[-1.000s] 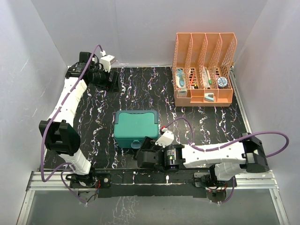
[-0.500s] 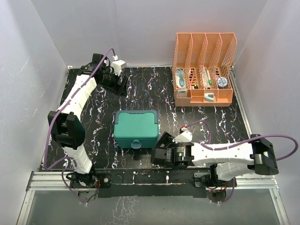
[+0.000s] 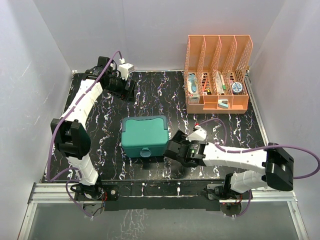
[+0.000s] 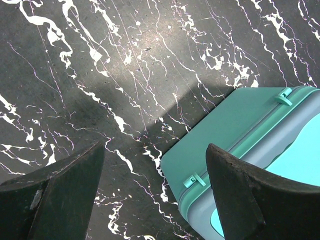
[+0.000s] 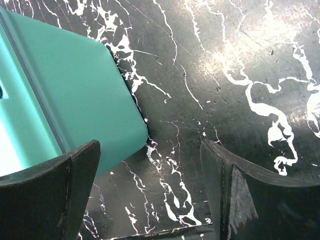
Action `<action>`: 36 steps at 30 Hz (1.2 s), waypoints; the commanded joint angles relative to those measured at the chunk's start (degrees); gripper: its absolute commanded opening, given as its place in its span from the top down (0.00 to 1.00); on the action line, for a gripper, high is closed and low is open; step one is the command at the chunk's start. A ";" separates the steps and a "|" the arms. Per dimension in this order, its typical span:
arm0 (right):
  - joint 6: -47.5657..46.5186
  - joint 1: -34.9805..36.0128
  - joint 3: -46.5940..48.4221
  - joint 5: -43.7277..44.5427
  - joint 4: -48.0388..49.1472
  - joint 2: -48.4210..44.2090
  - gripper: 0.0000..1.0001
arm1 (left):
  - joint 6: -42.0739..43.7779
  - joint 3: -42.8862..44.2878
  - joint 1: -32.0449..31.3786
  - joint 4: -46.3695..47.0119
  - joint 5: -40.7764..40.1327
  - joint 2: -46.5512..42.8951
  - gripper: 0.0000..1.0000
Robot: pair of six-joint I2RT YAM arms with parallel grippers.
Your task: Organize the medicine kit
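Black marbled table (image 3: 225, 125) | right gripper (image 3: 171, 149) shifted from front to right flank of medicine kit (image 3: 145, 135), spread, empty | left gripper (image 3: 128, 92) behind, spread, empty | kit unopened

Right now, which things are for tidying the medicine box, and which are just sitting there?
For the job:
- the teal medicine kit, in the middle of the table

Just sitting there:
- the orange mesh rack, back right
- the small packets inside it, untouched for now
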 commanded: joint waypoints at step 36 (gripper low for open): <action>-35.48 -21.10 19.02 -10.63 22.49 11.67 0.19 | 0.25 -1.58 1.46 -0.94 -2.51 -2.76 0.22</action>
